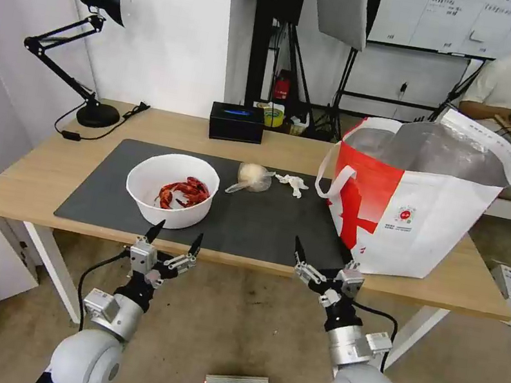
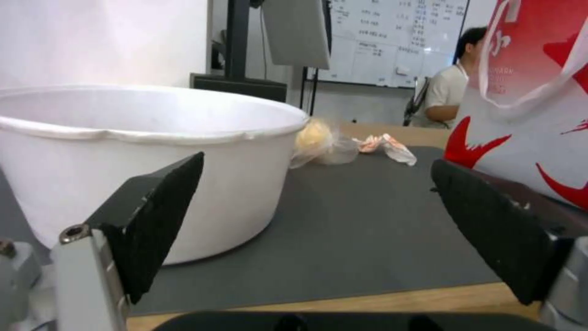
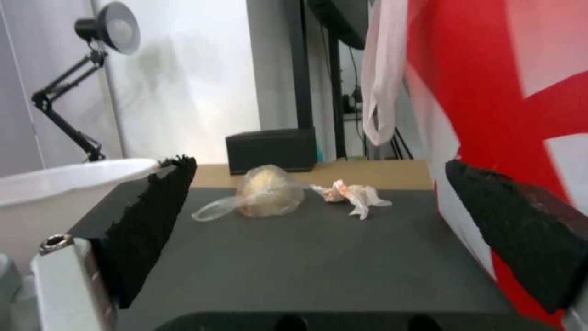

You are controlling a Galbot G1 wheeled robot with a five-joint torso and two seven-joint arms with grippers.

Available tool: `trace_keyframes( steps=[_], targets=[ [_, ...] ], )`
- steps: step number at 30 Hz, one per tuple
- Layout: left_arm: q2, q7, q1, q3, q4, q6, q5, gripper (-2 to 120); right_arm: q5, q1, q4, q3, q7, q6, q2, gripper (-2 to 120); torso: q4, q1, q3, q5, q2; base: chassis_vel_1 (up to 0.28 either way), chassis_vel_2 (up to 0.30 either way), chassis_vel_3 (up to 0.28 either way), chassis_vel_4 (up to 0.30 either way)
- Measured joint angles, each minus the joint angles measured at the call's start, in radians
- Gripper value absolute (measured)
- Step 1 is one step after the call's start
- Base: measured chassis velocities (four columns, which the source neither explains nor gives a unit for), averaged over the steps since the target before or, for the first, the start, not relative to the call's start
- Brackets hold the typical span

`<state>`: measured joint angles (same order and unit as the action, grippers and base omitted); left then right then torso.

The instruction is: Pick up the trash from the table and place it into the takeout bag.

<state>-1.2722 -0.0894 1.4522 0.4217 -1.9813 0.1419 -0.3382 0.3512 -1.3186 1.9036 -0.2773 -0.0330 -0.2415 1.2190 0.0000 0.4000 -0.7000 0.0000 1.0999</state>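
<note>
— What is seen behind?
— A white wall (image 1: 166, 20), a whiteboard (image 1: 454, 19) and black stands (image 1: 277, 25).
— And lower down?
— A beige floor (image 1: 232, 331) is shown; 1 black desk lamp (image 1: 90, 46) is set at the back left corner.

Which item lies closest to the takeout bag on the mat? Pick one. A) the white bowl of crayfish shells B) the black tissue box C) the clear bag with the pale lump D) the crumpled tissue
D: the crumpled tissue lies on the mat just beside the takeout bag, with the clear bag and the white bowl farther off.
</note>
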Motion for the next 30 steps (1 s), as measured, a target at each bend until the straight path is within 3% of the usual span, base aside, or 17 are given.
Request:
trace_keyframes(
  steps=[15, 30],
  targets=[
    [0.000, -0.016, 0.003, 0.035, -0.008, 0.008, -0.006, 100, 0.035, 0.220, -0.151, 0.129, -0.077, 0.050, -0.028, 100, 0.0000, 0.000, 0.000, -0.0001, 0.000, 0.000, 0.000, 0.000, 0.000],
    [-0.008, -0.024, 0.004, 0.047, -0.021, 0.009, -0.007, 100, 0.105, 0.462, -0.379, 0.291, -0.133, 0.062, -0.023, 100, 0.0000, 0.000, 0.000, -0.0001, 0.000, 0.000, 0.000, 0.000, 0.000]
  ],
)
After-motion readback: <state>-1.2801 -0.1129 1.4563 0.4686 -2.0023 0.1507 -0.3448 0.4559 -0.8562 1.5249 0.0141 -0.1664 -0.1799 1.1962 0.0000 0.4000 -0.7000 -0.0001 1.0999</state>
